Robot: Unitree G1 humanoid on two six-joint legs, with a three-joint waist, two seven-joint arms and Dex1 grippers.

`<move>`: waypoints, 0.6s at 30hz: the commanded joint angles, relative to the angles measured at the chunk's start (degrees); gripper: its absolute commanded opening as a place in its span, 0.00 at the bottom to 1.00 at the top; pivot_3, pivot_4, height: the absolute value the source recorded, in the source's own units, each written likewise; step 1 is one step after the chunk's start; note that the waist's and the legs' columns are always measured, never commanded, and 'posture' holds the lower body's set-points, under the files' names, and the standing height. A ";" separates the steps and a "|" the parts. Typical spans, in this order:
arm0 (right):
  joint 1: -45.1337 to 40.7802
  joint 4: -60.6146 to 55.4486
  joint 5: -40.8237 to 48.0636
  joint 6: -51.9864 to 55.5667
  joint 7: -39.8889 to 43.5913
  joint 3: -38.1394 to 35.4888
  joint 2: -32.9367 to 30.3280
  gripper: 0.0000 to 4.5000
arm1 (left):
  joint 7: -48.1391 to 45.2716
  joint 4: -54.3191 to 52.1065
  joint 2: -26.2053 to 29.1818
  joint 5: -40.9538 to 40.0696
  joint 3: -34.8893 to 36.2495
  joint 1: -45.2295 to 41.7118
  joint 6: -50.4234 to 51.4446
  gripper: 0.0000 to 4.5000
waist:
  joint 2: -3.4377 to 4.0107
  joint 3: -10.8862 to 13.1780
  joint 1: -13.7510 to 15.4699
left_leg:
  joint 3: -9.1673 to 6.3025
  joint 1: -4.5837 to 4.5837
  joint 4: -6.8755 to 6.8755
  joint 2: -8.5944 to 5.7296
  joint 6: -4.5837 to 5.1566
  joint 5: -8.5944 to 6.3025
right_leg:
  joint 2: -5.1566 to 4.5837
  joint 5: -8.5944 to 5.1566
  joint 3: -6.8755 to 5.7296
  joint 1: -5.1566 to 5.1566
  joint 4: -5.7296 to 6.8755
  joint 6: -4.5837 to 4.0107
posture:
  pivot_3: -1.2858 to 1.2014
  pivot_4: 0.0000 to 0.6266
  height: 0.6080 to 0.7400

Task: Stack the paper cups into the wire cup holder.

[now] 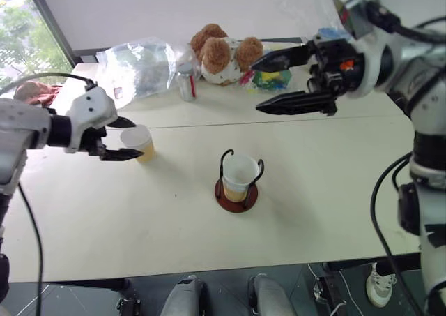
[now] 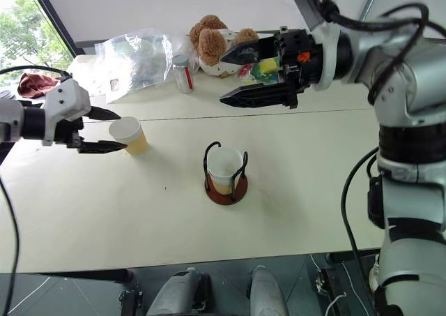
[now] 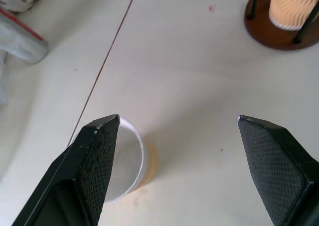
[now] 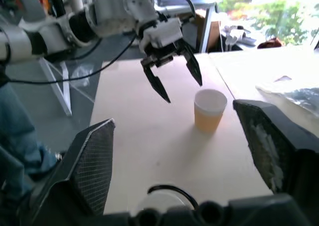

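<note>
One paper cup (image 1: 141, 146), white-rimmed with a tan body, stands upright on the table at the left. My left gripper (image 1: 132, 139) hovers open right beside it, and in the left wrist view the cup (image 3: 130, 158) lies partly behind one finger (image 3: 94, 168), not between the two. The wire cup holder (image 1: 236, 194), a reddish-brown disc with black wire loops, stands at the table's middle with a paper cup (image 1: 240, 174) seated in it. My right gripper (image 1: 273, 83) is open and empty, raised well above the table behind the holder and pointing left.
Along the table's far edge sit a crumpled clear plastic bag (image 1: 138, 68), a small can (image 1: 187, 84), brown plush toys (image 1: 223, 51) and a green-yellow item (image 1: 268, 80). A reddish cloth (image 1: 36, 91) lies at far left. The table's front edge (image 1: 209, 273) runs close to me.
</note>
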 commanded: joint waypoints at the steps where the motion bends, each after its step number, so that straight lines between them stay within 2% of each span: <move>1: 5.51 -8.81 5.85 5.04 -9.63 -7.03 2.12 0.92 | -1.88 4.53 1.55 6.01 -2.37 -1.96 -6.34 0.87 | 0.01 0.01 0.01 | 0.04 0.00 0.02 -0.03 0.01 0.00 | -0.02 0.00 0.00 0.00 0.00 0.00 | 0.52 0.24 1.00; 10: 20.25 -21.59 5.79 6.14 -23.76 -8.54 2.15 0.92 | -3.87 19.40 -2.59 14.89 -7.20 -9.92 -18.79 0.87 | -0.05 0.01 0.09 | 0.05 -0.04 0.10 -0.05 0.10 -0.04 | 0.10 0.00 -0.03 0.00 0.04 0.02 | 0.52 0.24 1.00; 18: 26.16 -26.97 6.82 7.12 -26.29 -8.48 -2.55 0.92 | -7.47 27.48 -7.42 18.43 -9.79 -14.93 -24.03 0.87 | -0.07 0.01 -0.02 | 0.07 -0.08 0.22 -0.03 0.21 -0.10 | 0.15 -0.01 -0.03 0.01 0.05 0.05 | 0.52 0.24 1.00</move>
